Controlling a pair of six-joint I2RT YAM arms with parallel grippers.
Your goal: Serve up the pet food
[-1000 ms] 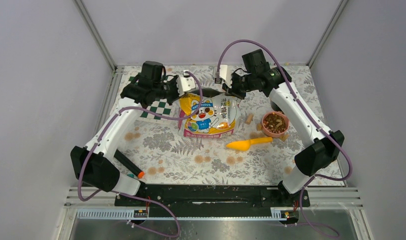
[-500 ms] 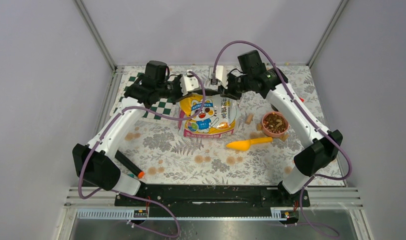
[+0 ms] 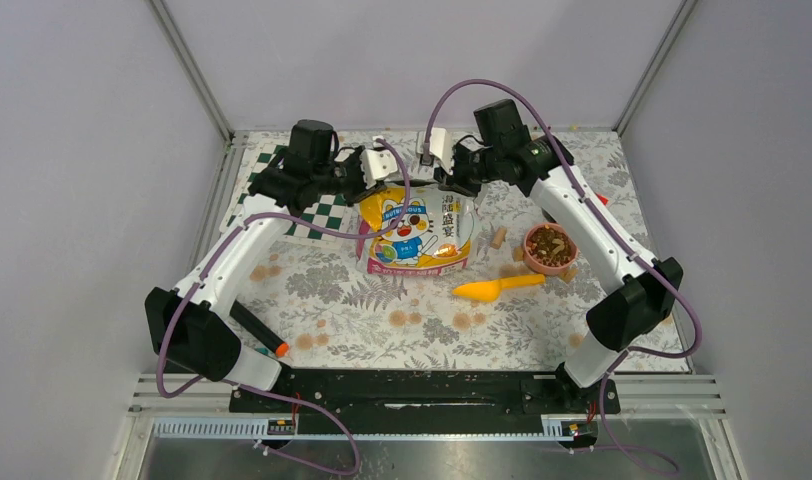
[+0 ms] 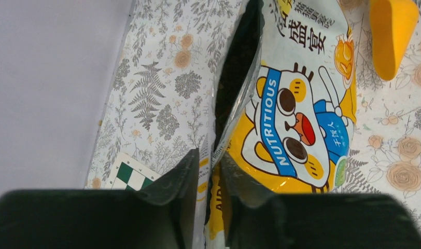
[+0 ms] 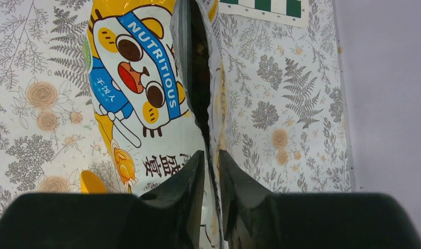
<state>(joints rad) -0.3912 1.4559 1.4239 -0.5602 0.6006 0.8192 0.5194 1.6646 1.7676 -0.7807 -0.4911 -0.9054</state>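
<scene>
Currently left end effector [image 4: 207, 162] is clamped on the left end of the yellow bag's [image 3: 419, 232] top edge. Right end effector [image 5: 211, 162] is clamped on the right end, with the mouth gaping between them at far centre of the worktop [image 3: 382, 310]. Pet food [image 5: 200, 52] shows inside the bag, and more fills the pink bowl [image 3: 527, 248] to its right. Orange scoop [image 3: 497, 288] lies just near of the bowl.

Lab test booth: blank grey walls [image 3: 402, 60], aluminium frame [image 3: 187, 65], floral tablecloth [image 3: 382, 300].
</scene>
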